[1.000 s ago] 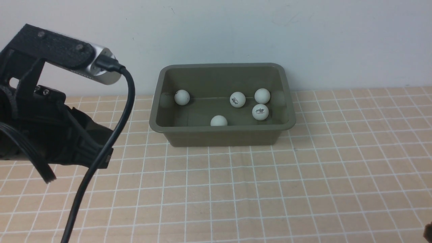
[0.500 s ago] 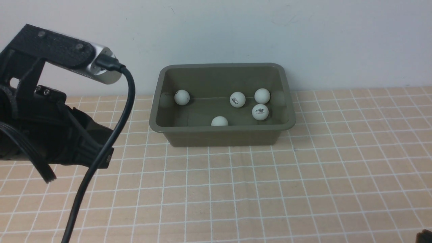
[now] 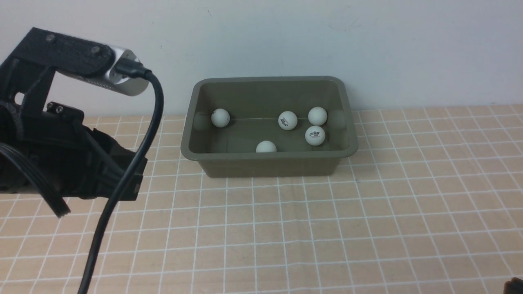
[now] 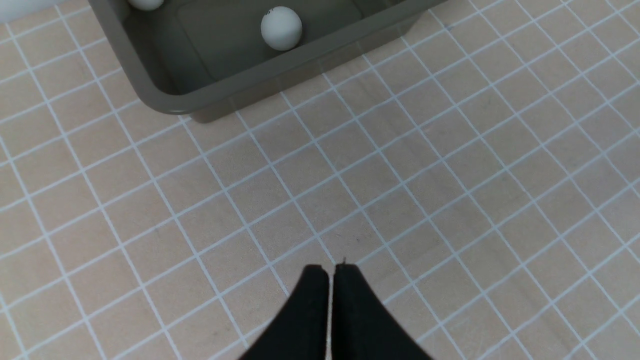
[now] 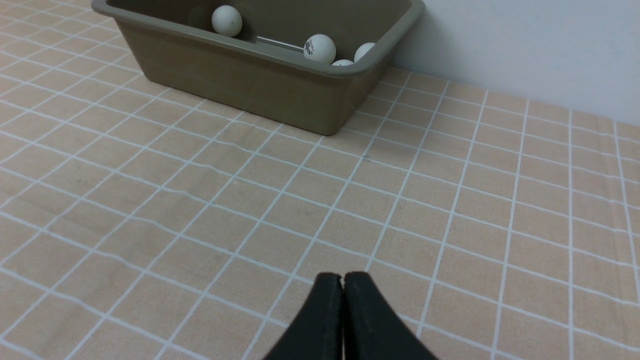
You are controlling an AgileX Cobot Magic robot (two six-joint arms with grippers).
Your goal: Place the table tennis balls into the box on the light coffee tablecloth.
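Not much going on over the last second, honestly. The left arm [image 3: 61, 155] at the left edge of the frame has nudged slightly toward the box [image 3: 267, 155], and the ball nearest the front wall [image 3: 266, 146] drifted a hair to the right and seems to be settling. A dark bit of the right arm shows in the lower right corner.

Count: five white balls, all inside the one olive box in the upper middle of the frame. One sits at the left [image 3: 220, 117], one in the middle [image 3: 287, 120], two close together at the right [image 3: 317, 116] [image 3: 315, 135], plus the front one. None are left on the checked tablecloth [image 3: 367, 212].

Left gripper [image 4: 330, 272] is pinched closed, nothing in it. Right gripper [image 5: 343, 281] is the same, closed and empty, hovering over bare cloth.

So to me the job looks done, with the arms just backing off.
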